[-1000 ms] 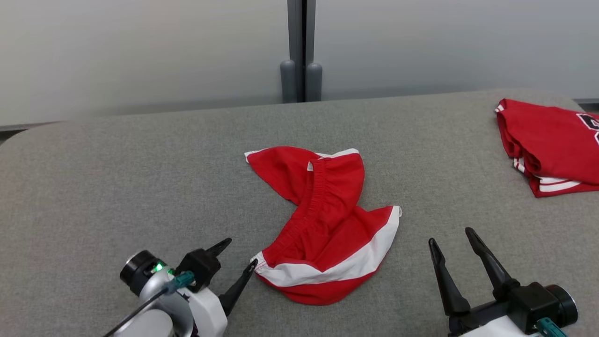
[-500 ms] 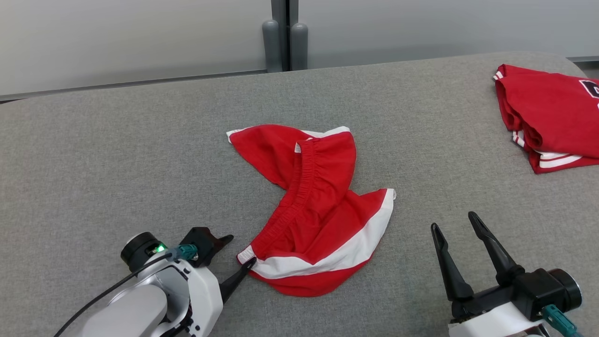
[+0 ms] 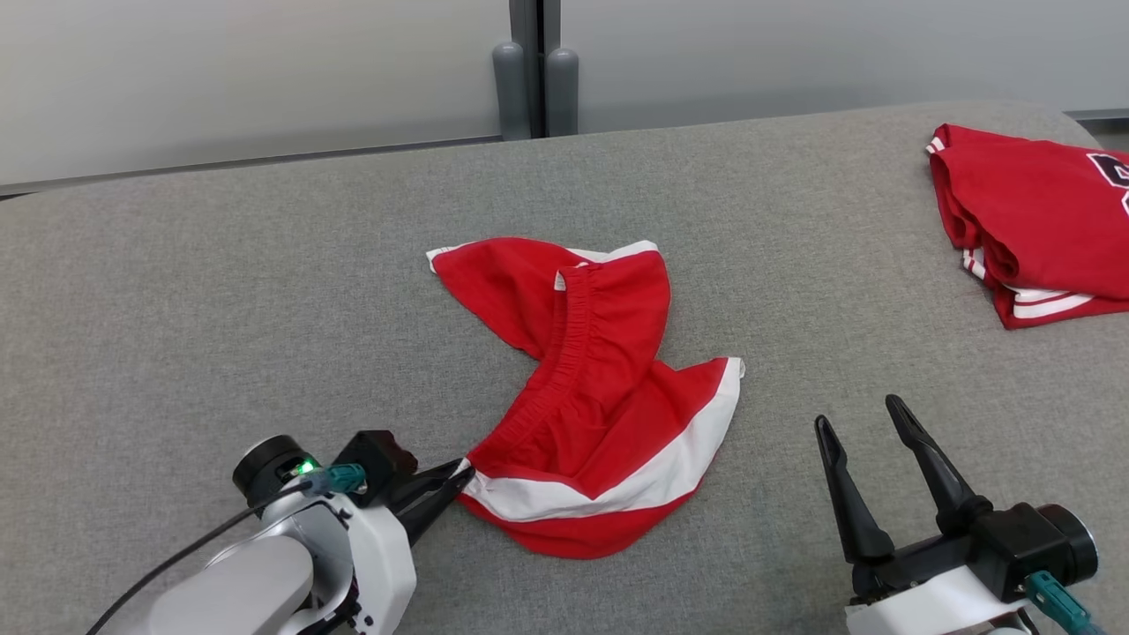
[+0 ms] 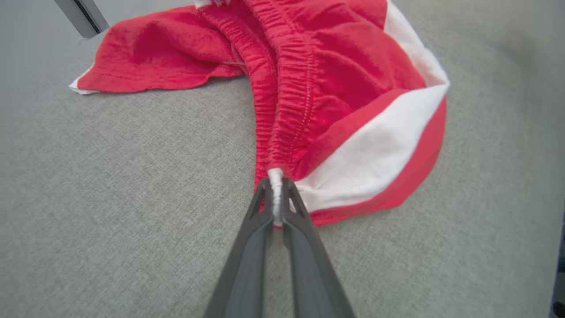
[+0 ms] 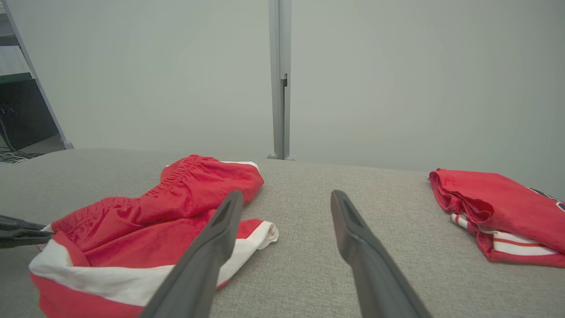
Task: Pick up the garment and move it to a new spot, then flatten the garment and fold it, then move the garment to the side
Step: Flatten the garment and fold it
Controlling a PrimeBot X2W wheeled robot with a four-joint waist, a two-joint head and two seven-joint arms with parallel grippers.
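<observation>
The garment point(image 3: 609, 397) is a pair of red shorts with a white stripe and a gathered waistband, lying crumpled in the middle of the grey table point(image 3: 220, 291). My left gripper point(image 3: 460, 472) is shut on the garment's near-left white corner; the left wrist view shows the fingers point(image 4: 251, 247) pinching the white edge of the garment point(image 4: 335, 79). My right gripper point(image 3: 860, 419) stands open to the right of the garment, apart from it, nothing between its fingers point(image 5: 203, 260). In the right wrist view the garment point(image 5: 145, 229) lies left of them.
A folded red jersey point(image 3: 1032, 229) with white trim lies at the table's far right edge, also in the right wrist view as the jersey point(image 5: 499, 212). A grey post point(image 3: 534, 66) stands behind the table against a pale wall.
My left gripper, open at the garment's near-left corner before, has closed on that white corner. The head camera tilted down early on. The right gripper stayed open.
</observation>
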